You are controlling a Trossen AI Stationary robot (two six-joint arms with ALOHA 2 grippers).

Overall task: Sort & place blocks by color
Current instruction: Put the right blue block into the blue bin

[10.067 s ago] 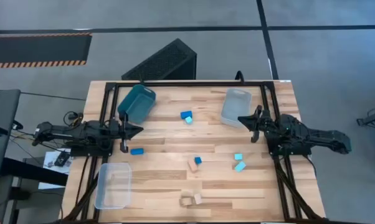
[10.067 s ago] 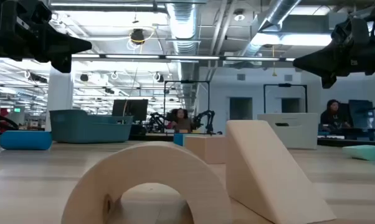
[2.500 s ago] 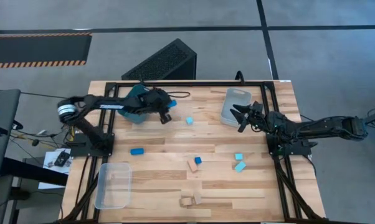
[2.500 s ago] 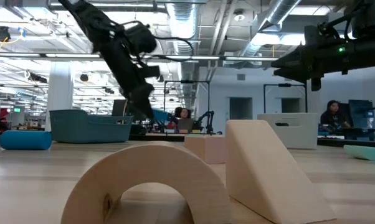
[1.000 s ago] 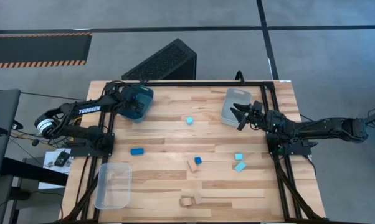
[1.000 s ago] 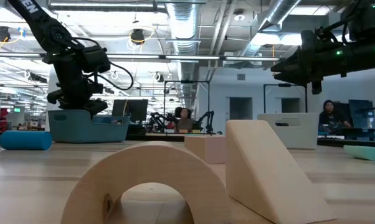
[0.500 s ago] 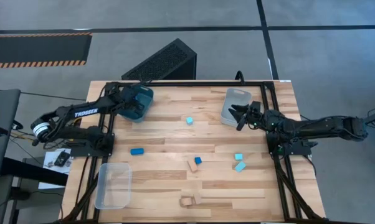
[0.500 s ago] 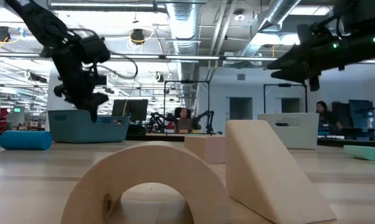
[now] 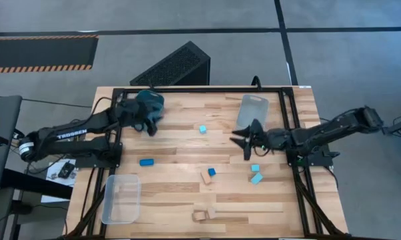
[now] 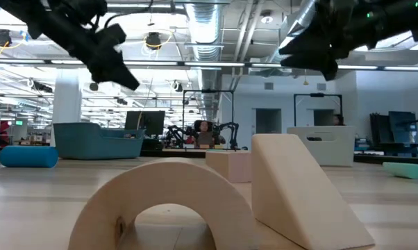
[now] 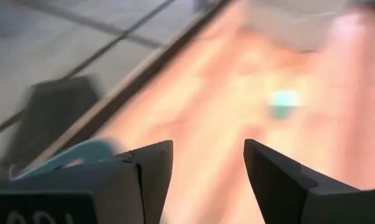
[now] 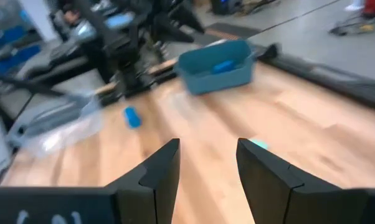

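Blue block had just gone into the teal bin (image 9: 149,107); both claws moved on.
Left claw (image 9: 149,127) pulled away empty, fingers apart; right claw (image 9: 242,141), apart too, swung out over desk (image 9: 174,187) toward cyan blocks (image 9: 255,173); tan blocks (image 9: 204,214) unsorted.

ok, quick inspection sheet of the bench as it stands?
Surface: wooden table, intact.
Job's things: dark blue block and cyan block loose; one blue block in the teal bin; tan arch at front.
Clutter: two clear bins, nothing else seen.
Grippers: left gripper by the teal bin, open, empty; right gripper mid-table, open, empty.
Cables: bundle off the left edge.
Surroundings: black case on the floor.
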